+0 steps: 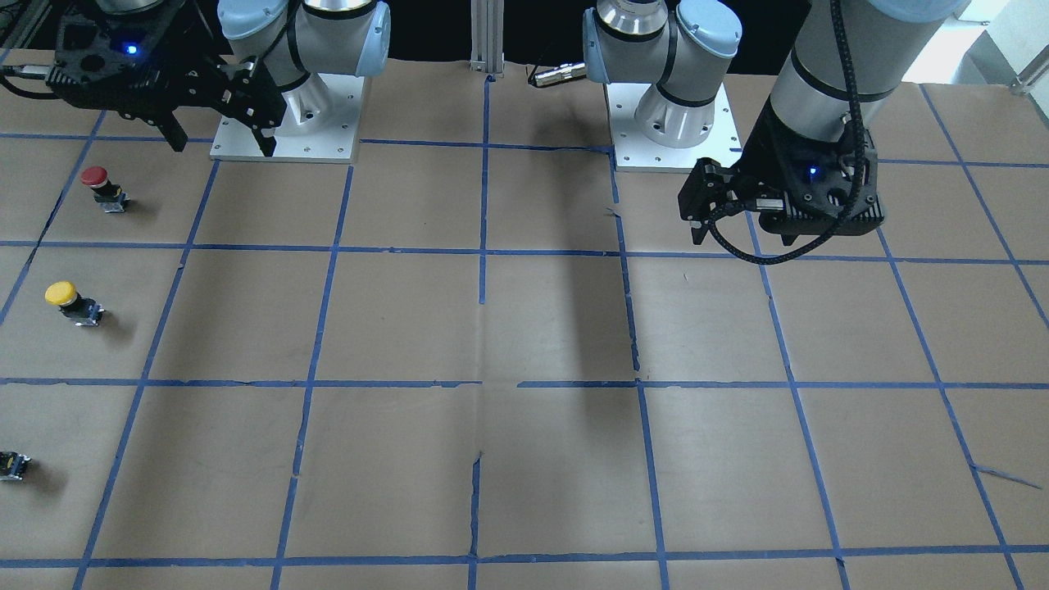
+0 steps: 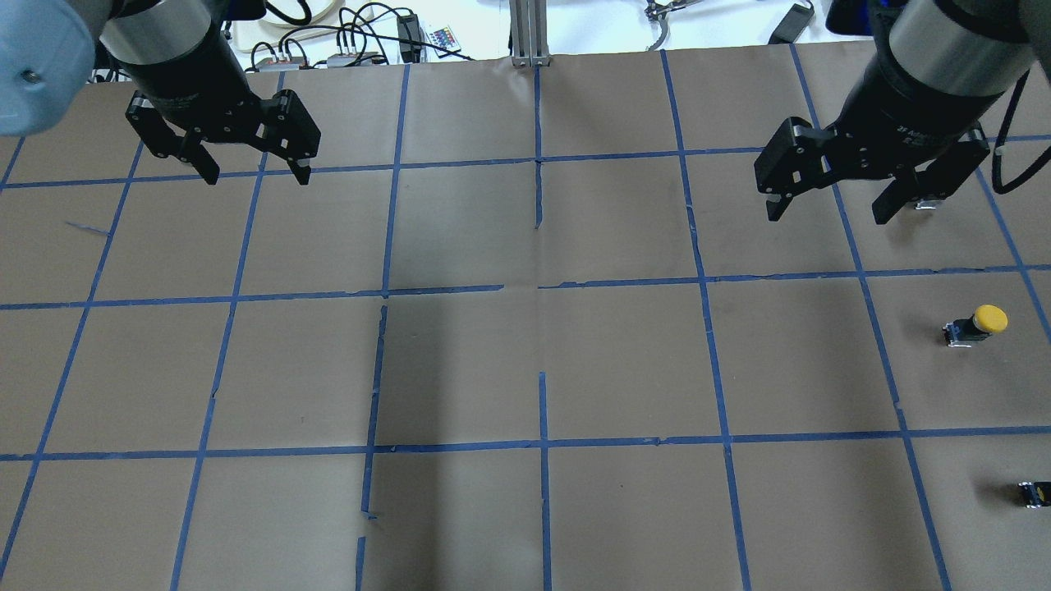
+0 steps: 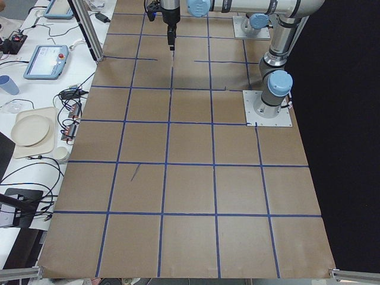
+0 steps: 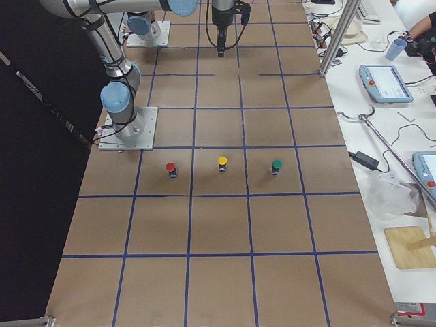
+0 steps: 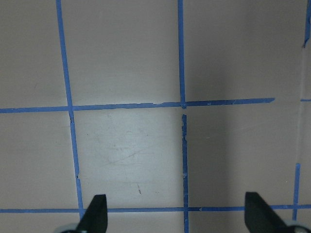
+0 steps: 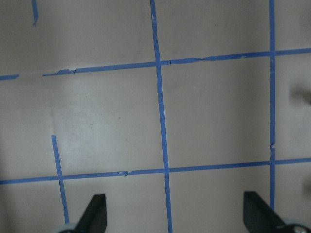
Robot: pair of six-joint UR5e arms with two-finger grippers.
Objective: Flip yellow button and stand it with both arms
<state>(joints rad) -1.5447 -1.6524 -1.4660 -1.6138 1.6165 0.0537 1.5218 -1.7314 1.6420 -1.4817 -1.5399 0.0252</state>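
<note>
The yellow button (image 1: 72, 303) appears to stand on the table with its round yellow cap up and its dark body below. It lies on the right half of the table, and also shows in the overhead view (image 2: 977, 324) and the right exterior view (image 4: 222, 163). My right gripper (image 2: 828, 215) is open and empty, held high, about one grid square from the button toward the table's middle and far side. It shows in the front view (image 1: 221, 146) too. My left gripper (image 2: 259, 176) is open and empty over the left half of the table. Both wrist views show only bare paper between open fingers.
A red-capped button (image 1: 98, 184) stands beside the yellow one, nearer my base. A third button with a green cap (image 4: 276, 165) stands on the other side; only its dark body (image 2: 1034, 492) shows overhead. The brown paper table (image 2: 534, 369) carries a blue tape grid.
</note>
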